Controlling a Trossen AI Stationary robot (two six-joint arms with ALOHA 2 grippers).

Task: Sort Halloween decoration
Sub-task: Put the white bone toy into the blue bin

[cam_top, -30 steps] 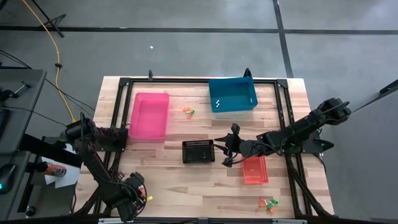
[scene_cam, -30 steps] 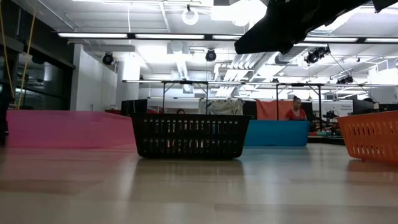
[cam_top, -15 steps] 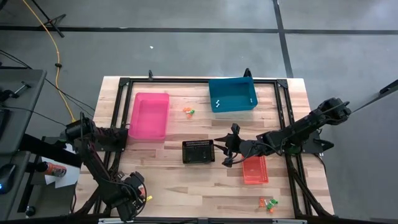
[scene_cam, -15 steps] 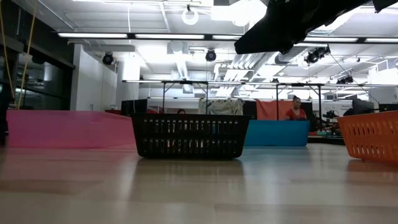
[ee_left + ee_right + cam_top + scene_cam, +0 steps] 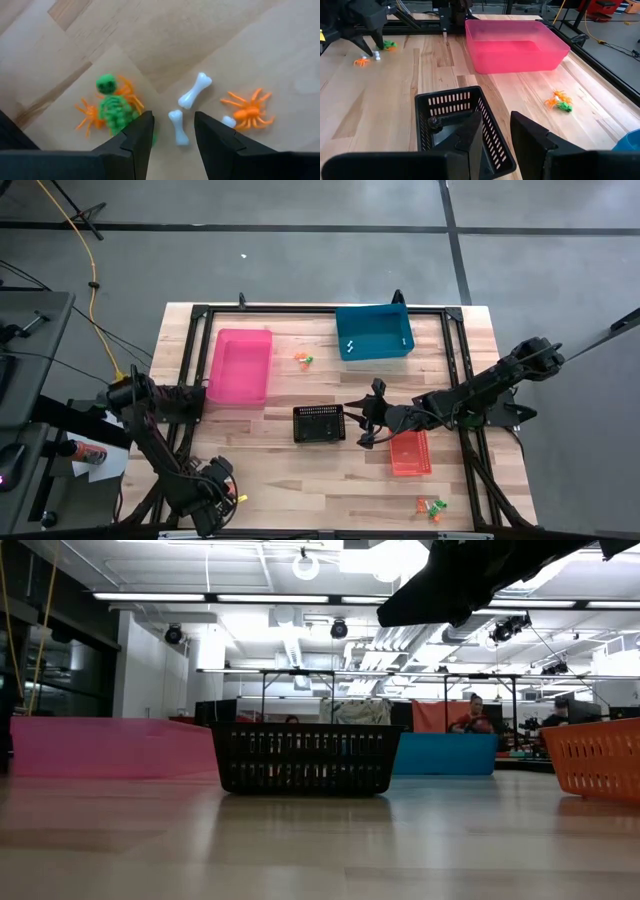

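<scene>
on the wooden table (image 5: 270, 470) a pink bin (image 5: 240, 366), a blue bin (image 5: 373, 332), a black basket (image 5: 319, 423) and a red basket (image 5: 410, 453) are spread. the right gripper (image 5: 496, 131) is held over the black basket, fingers parted with nothing between them. the left gripper (image 5: 173, 131) is lowered at the near left corner, fingers spread around a white bone (image 5: 177, 127), beside a green skeleton (image 5: 114, 106) and orange spiders (image 5: 248, 111).

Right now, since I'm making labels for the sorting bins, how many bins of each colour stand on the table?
pink bin: 1
blue bin: 1
black bin: 1
red bin: 1
Total: 4
</scene>
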